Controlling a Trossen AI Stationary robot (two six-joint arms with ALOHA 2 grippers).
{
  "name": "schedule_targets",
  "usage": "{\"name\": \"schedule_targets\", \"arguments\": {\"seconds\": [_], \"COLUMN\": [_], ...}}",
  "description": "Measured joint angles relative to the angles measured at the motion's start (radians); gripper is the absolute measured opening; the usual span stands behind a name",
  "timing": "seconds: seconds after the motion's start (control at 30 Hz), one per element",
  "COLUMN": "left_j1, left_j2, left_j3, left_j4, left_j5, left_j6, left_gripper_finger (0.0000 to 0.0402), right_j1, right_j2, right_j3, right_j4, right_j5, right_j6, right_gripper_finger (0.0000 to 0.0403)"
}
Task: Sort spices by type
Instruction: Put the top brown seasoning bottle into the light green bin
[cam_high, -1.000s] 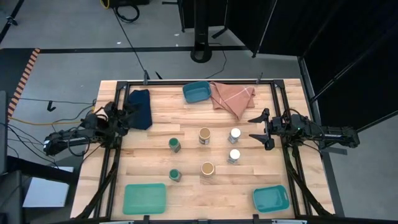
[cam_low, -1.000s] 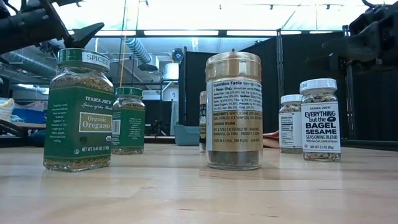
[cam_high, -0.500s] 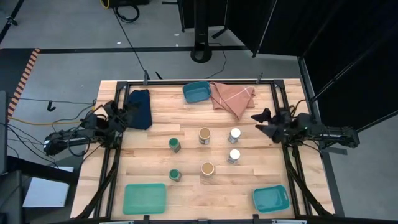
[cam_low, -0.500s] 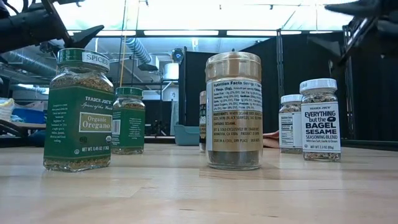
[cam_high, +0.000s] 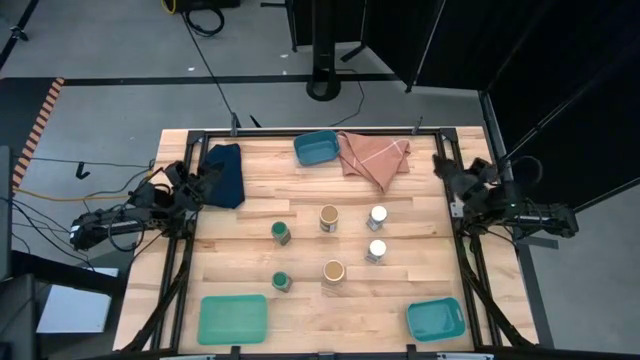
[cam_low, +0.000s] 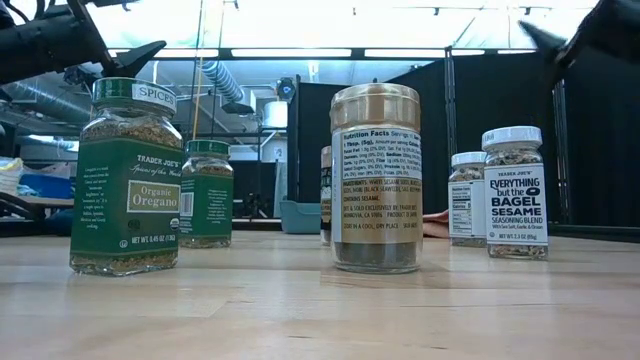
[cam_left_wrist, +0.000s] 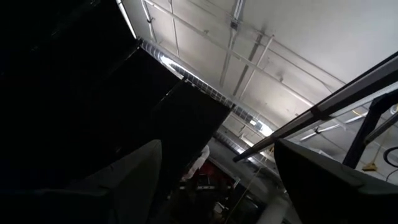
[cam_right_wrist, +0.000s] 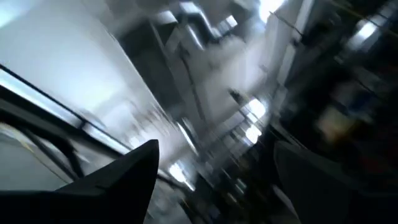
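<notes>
Since 1 s ago my right gripper (cam_high: 447, 172) has swung from pointing in toward the jars, at table 3 o'clock, round to about 2 o'clock by the right rail; its fingers stand apart, released, nothing in them. Jars haven't moved.

Left gripper (cam_high: 205, 178) waits at table 9 o'clock, tips over the edge of the folded dark navy cloth (cam_high: 226, 172), jaws spread, empty.

Six small cylindrical glass spice jars stand upright mid-table, in two rows, none touching:
- far green-lid jar (cam_high: 281, 232), approx 9 o'clock of centre
- near green-lid jar (cam_high: 282, 281), at 6 o'clock from that one; low view shows it as oregano (cam_low: 127, 177)
- far tan-lid jar (cam_high: 329, 216), near centre
- near tan-lid jar (cam_high: 333, 270), at 6 o'clock from it; closest in middle of low view (cam_low: 376, 178)
- far white-lid jar (cam_high: 377, 216), at 3 o'clock from far tan
- near white-lid jar (cam_high: 376, 250), at 6 o'clock from it; bagel sesame label (cam_low: 514, 193)

So each colour pair sits in its own column, well apart from the trays.

Large teal plastic tray (cam_high: 233, 319) at table 7 o'clock, smaller teal tray (cam_high: 436, 320) at 5 o'clock, deep teal bin (cam_high: 316, 149) at 12 o'clock, touching the crumpled salmon cloth (cam_high: 374, 156) beside it at 1 o'clock.
</notes>
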Motion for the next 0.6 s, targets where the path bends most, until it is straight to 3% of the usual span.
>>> {"name": "schedule_targets", "arguments": {"seconds": [0.13,0.33,0.6], "left_j1": [0.0,0.0,0.0], "left_j2": [0.0,0.0,0.0], "left_j3": [0.0,0.0,0.0], "left_j4": [-0.001,-0.04,-0.062], "left_j5": [0.0,-0.001,0.002], "left_j6": [0.0,0.0,-0.147], "left_gripper_finger": [0.0317,0.0317,0.0317], "right_j1": [0.0,0.0,0.0], "right_j2": [0.0,0.0,0.024], "right_j3": [0.003,0.036,0.229], "right_j4": [0.176,0.153,0.066], "right_j5": [0.056,0.09,-0.142], "right_j6": [-0.018,-0.068,-0.088], "right_gripper_finger": [0.0324,0.0323,0.0324]}}
